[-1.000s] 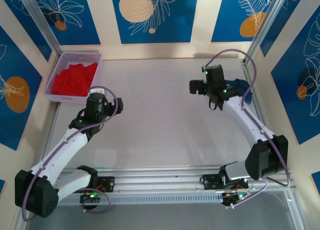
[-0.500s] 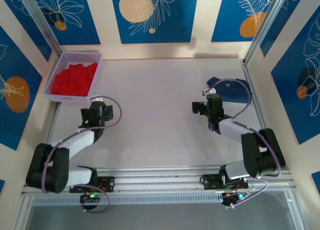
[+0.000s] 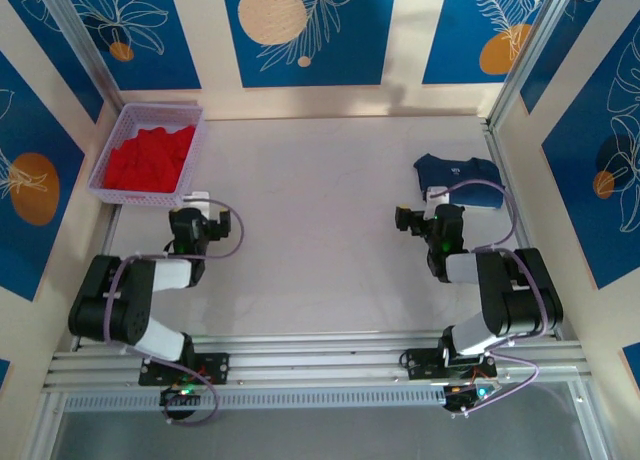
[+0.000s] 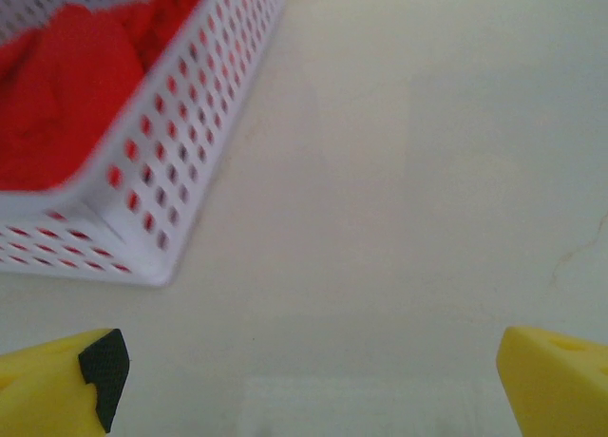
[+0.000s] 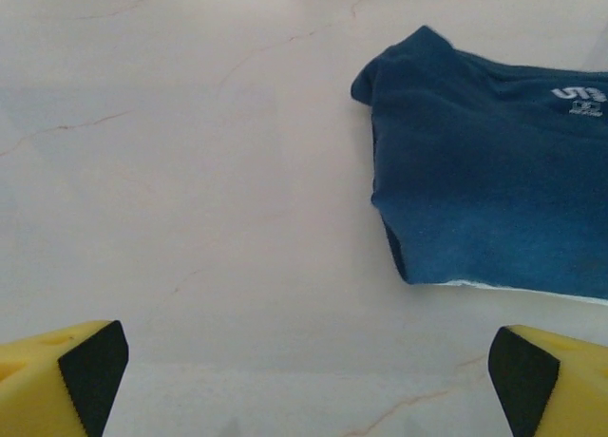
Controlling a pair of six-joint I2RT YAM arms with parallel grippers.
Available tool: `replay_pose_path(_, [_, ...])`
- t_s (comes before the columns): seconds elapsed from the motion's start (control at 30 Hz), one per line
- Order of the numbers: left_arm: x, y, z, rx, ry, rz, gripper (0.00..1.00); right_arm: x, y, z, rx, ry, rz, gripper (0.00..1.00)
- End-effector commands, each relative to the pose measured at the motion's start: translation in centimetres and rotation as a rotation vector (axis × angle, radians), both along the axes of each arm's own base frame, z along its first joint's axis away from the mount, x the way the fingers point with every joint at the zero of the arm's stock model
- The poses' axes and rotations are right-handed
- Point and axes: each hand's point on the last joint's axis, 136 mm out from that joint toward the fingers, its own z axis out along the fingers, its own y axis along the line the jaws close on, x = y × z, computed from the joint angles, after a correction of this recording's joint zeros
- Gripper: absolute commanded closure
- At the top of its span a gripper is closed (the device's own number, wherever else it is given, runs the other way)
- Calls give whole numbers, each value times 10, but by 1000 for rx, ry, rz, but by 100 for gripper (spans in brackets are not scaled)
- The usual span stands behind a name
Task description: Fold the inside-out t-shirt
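Right fingers (image 5: pixel 47 380) and left fingers (image 4: pixel 43 389) wide apart, t-shirt (image 5: pixel 484 171) untouched

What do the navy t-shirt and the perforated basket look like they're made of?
The navy t-shirt looks like soft matte knit cloth, probably cotton: it lies limp, with rounded folds at its edges. The basket looks like pale moulded plastic, slightly glossy, with even rows of holes in its walls.
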Motion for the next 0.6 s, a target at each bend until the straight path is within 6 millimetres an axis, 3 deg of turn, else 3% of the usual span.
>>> replay_pose_path(0.0, [8,-5,12,-26,-75,-58,0,11,-2,16,46,-62,5,1])
replay_pose_path(0.57, [7,-6,11,-26,-69,-60,0,11,-4,16,63,-60,9,1])
